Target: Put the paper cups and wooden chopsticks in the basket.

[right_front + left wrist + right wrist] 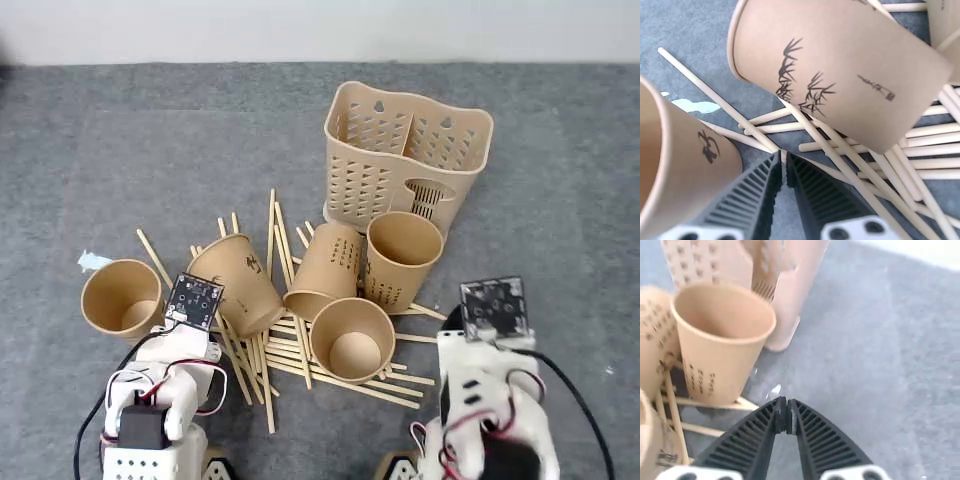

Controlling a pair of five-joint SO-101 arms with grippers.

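Five tan paper cups sit in front of the beige basket [408, 160]: an upright cup [122, 297] at the left, a tipped cup [238, 280], a lying cup [325, 268], and two upright cups [402, 258] [352, 340]. Wooden chopsticks [290, 352] lie scattered under and between them. My left gripper [784, 161] is shut and holds nothing. It hangs low over chopsticks [765, 131], between the left cup [680, 170] and the tipped cup [840, 70]. My right gripper [786, 408] is shut and holds nothing, over bare mat just right of an upright cup [722, 342] and near the basket [765, 275].
A grey mat [560, 230] covers the table, with open room to the right of the basket and at the far left. A small pale blue scrap [93, 261] lies by the left cup. Both arm bases stand at the near edge.
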